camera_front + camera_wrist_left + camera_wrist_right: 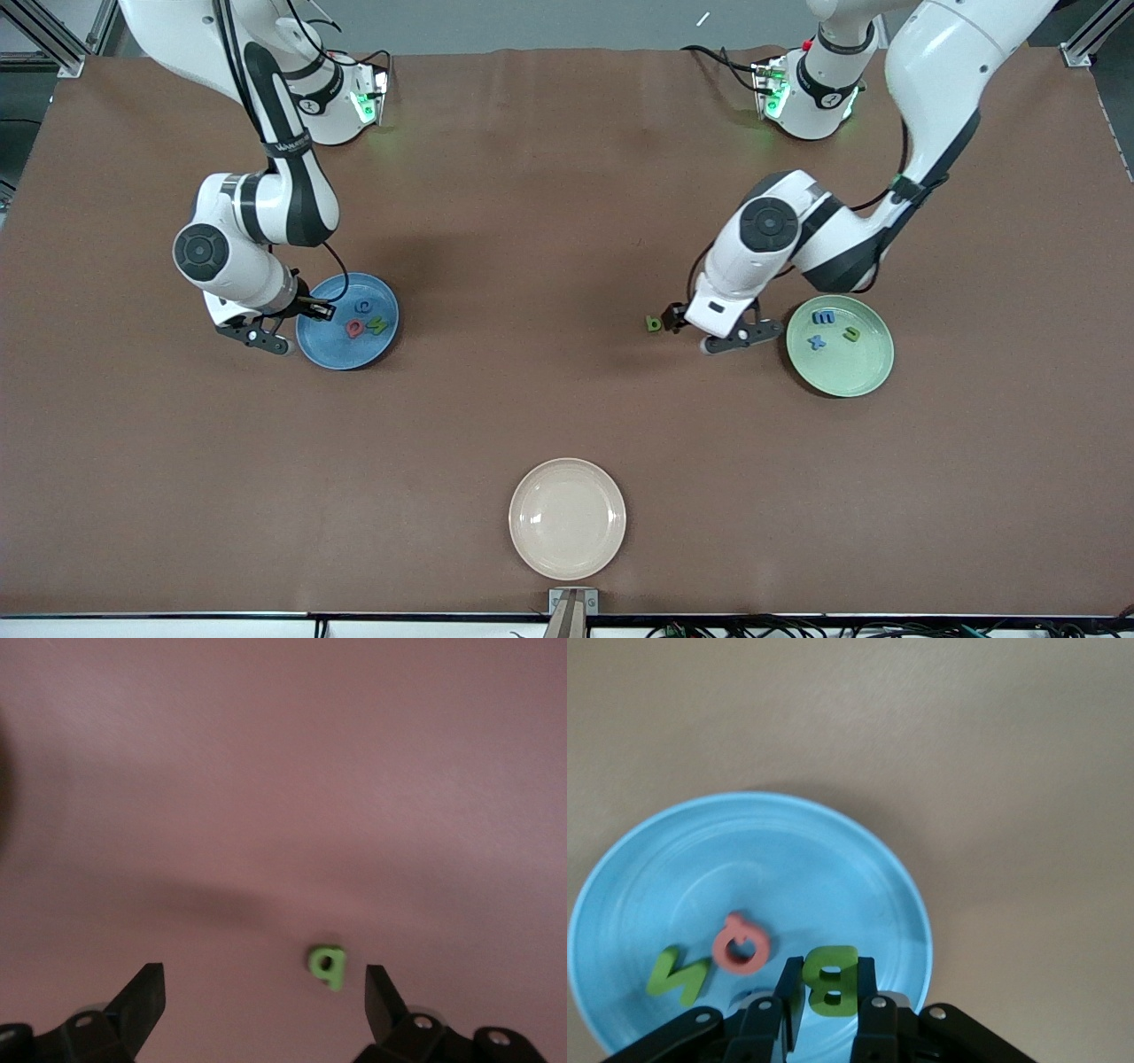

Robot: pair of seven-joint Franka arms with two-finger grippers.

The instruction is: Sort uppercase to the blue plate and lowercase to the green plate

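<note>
Hovering over the blue plate (pixel 341 353), the right gripper (pixel 829 997) pinches the green B (pixel 830 979) above red Q (pixel 743 942) and green N (pixel 677 975); the left gripper (pixel 266 997) has its jaws spread around the green p (pixel 327 966) on the table (pixel 567 221), near the green plate (pixel 846 368).

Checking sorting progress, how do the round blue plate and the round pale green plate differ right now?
The round blue plate holds three foam letters, red, green and blue, with the right gripper holding a green B over it. The round pale green plate holds two blue letters and one green; nothing hangs over it. Both are shallow and rimmed.
</note>
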